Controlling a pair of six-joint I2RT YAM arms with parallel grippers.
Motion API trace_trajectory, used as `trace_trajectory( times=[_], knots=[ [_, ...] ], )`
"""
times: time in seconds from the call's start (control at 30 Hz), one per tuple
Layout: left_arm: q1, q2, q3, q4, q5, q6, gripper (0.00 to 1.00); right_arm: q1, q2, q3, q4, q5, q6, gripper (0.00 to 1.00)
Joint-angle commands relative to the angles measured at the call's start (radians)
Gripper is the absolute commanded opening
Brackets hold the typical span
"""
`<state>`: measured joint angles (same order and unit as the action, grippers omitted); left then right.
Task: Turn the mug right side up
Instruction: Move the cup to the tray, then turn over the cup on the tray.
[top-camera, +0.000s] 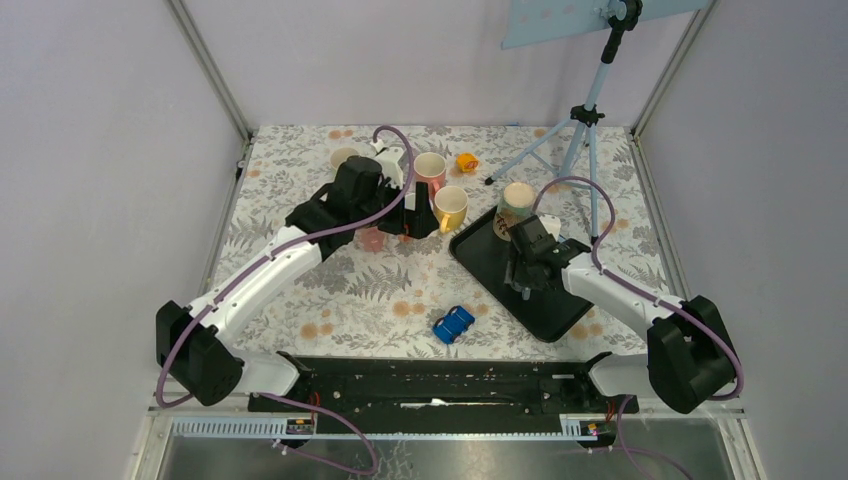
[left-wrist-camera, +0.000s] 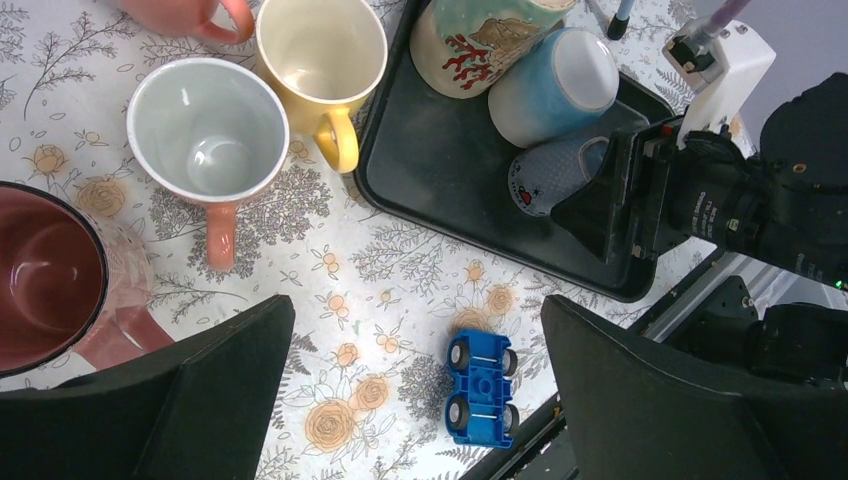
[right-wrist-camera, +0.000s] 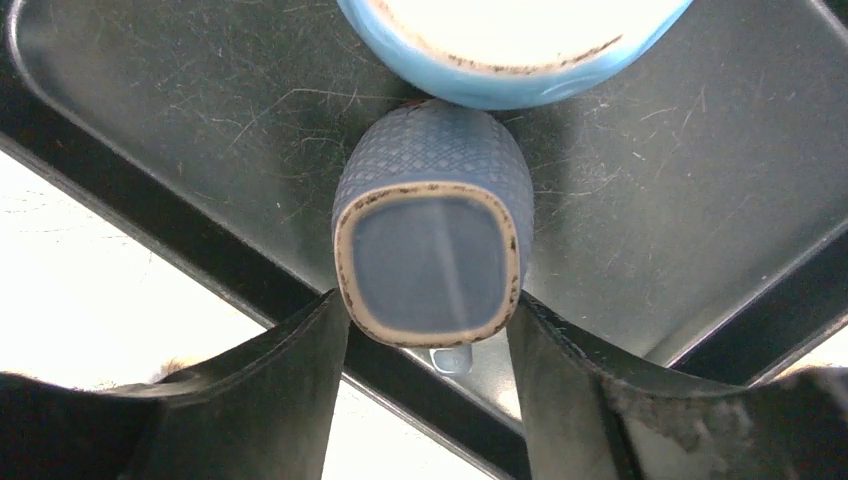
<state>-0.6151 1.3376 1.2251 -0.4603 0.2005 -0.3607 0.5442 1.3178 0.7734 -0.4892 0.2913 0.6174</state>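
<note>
A dark blue textured mug (right-wrist-camera: 432, 250) stands upside down on the black tray (right-wrist-camera: 150, 120), its square base facing my right wrist camera. My right gripper (right-wrist-camera: 430, 325) is closing around it, near the tray's near edge. In the left wrist view the mug (left-wrist-camera: 555, 172) shows beside the right gripper's fingers (left-wrist-camera: 610, 205). In the top view my right gripper (top-camera: 525, 262) hides the mug. My left gripper (left-wrist-camera: 415, 320) is open and empty above the tablecloth, by the upright mugs (top-camera: 405, 222).
A light blue upside-down mug (left-wrist-camera: 555, 80) and a coral-patterned mug (left-wrist-camera: 480, 40) stand on the tray (left-wrist-camera: 440, 170). A yellow mug (left-wrist-camera: 320, 50), a white-and-pink mug (left-wrist-camera: 205, 125) and a dark pink mug (left-wrist-camera: 45, 275) stand upright on the cloth. An overturned blue toy car (top-camera: 453, 323) lies near the front. A tripod (top-camera: 580, 120) stands at the back.
</note>
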Motion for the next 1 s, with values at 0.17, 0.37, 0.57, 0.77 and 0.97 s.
trace_trajectory(
  times=[0.17,0.37,0.57,0.77,0.97],
  knots=[
    [-0.006,-0.04,-0.019,0.058,-0.002,-0.021,0.99,-0.026,0.007,0.059,-0.035,-0.054,-0.044,0.51],
    [-0.006,-0.042,-0.018,0.058,-0.001,-0.021,0.99,-0.026,0.011,0.038,-0.034,-0.049,-0.037,0.46],
    [-0.005,-0.037,-0.012,0.057,-0.001,-0.021,0.99,-0.024,0.012,0.017,-0.016,-0.04,-0.007,0.42],
    [-0.005,-0.038,-0.014,0.057,-0.003,-0.024,0.99,-0.025,0.019,-0.002,0.001,-0.027,0.011,0.38],
    [-0.006,-0.038,-0.016,0.058,-0.007,-0.024,0.99,-0.025,0.007,-0.023,0.018,-0.02,0.029,0.35]
  ],
)
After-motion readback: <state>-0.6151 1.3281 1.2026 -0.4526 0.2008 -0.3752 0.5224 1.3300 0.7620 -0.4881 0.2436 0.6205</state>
